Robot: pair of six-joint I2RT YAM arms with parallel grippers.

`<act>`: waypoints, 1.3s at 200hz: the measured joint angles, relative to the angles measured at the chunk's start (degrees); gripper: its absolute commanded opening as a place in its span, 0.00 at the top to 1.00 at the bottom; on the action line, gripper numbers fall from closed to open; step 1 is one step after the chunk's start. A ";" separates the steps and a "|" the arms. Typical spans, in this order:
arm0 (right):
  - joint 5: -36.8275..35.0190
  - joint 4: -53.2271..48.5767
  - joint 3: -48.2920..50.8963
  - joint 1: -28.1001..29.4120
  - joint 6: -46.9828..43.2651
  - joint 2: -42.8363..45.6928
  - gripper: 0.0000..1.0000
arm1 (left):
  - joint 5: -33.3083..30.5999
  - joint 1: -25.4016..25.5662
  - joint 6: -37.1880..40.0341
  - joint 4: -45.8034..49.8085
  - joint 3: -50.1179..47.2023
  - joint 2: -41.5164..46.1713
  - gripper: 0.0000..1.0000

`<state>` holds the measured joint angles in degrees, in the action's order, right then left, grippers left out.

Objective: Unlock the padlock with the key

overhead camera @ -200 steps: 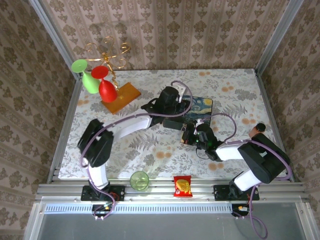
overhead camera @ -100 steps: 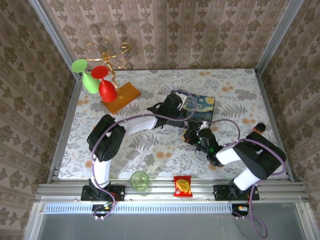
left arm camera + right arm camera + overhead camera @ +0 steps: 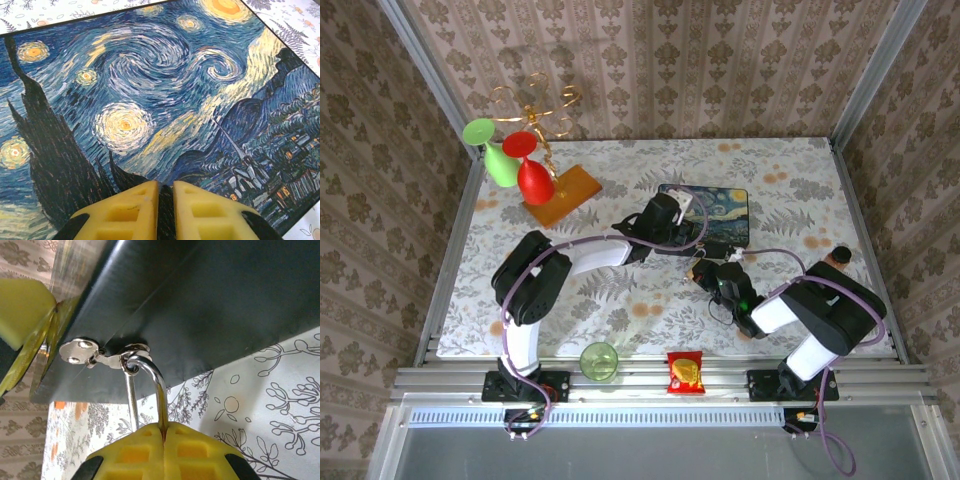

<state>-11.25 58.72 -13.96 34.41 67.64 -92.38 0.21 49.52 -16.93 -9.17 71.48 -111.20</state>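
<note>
With the right end effector clamped on the padlock, whose shackle hooks the clasp just ahead of its tips, and the left end effector pinched narrow over the painted box, grip firmly without tugging the clasp.

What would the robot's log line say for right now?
left hand: nearly shut above blue swirl-painted box lid | right hand: shut on silvery U-shaped padlock shackle | shackle: through box's silver metal clasp
</note>
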 measured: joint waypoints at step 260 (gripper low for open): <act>5.20 3.43 -0.63 -10.14 1.38 0.26 1.00 | -0.07 -0.50 2.10 -7.39 -5.90 1.99 0.81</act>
<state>-6.04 62.15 -14.59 24.27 69.01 -92.12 0.14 49.01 -14.83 -16.56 65.58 -109.21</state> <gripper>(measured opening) 0.063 0.184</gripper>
